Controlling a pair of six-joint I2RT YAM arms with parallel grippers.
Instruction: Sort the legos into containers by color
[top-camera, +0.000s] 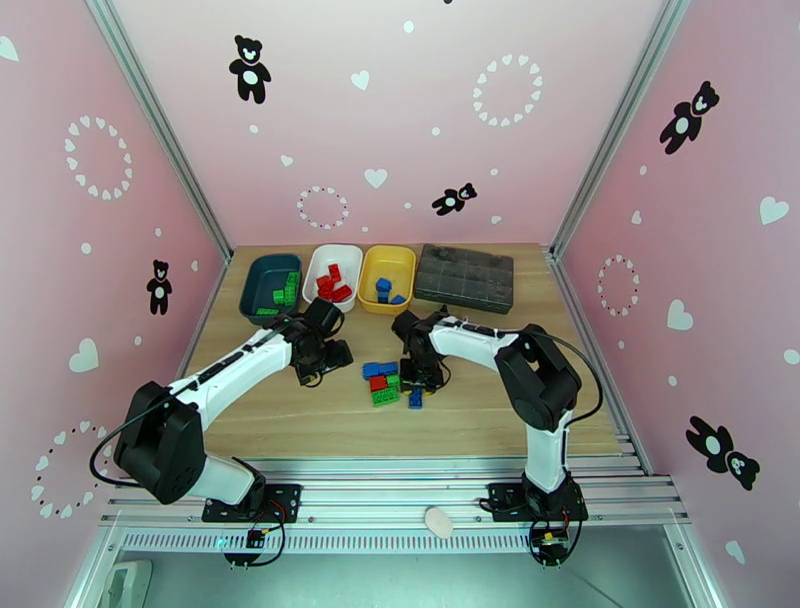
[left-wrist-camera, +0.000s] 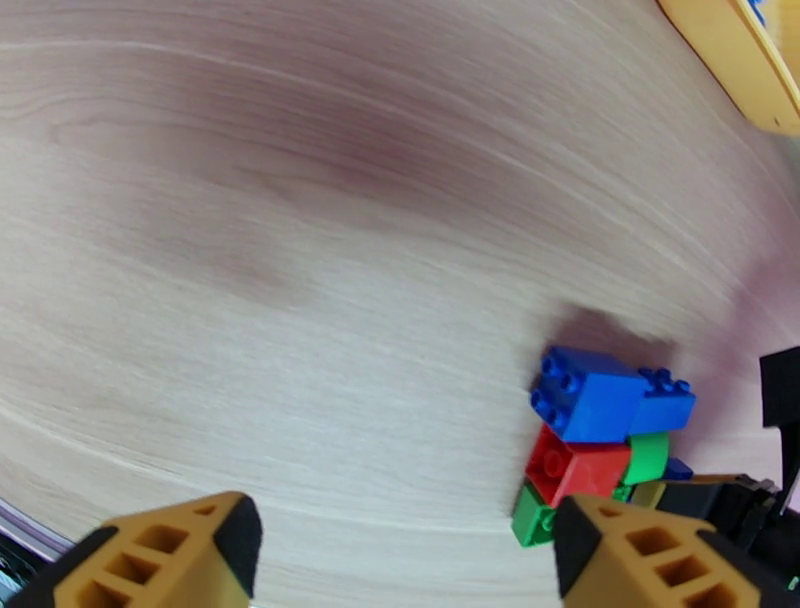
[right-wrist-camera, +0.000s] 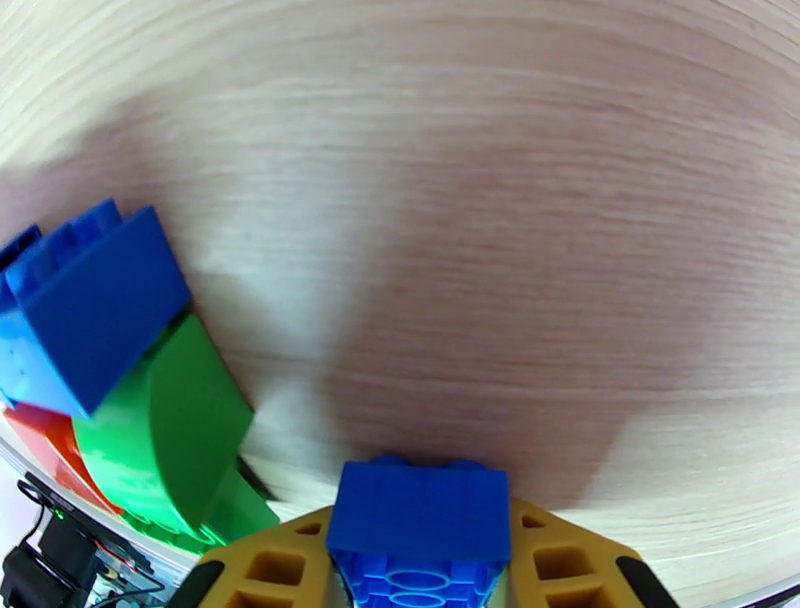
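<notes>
Right wrist view: blue brick (right-wrist-camera: 420, 515) clamped between right fingers (right-wrist-camera: 575, 560), low at table (right-wrist-camera: 500, 200). Left fingers (left-wrist-camera: 170, 555) apart, empty, near mixed pile (left-wrist-camera: 600, 440). Step judged: blue pick. Next: brick to be carried to yellow tray (top-camera: 368, 285), where blues lie.

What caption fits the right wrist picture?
Right gripper clamps a small blue studded plastic brick beside a blue, green and red brick heap.
</notes>
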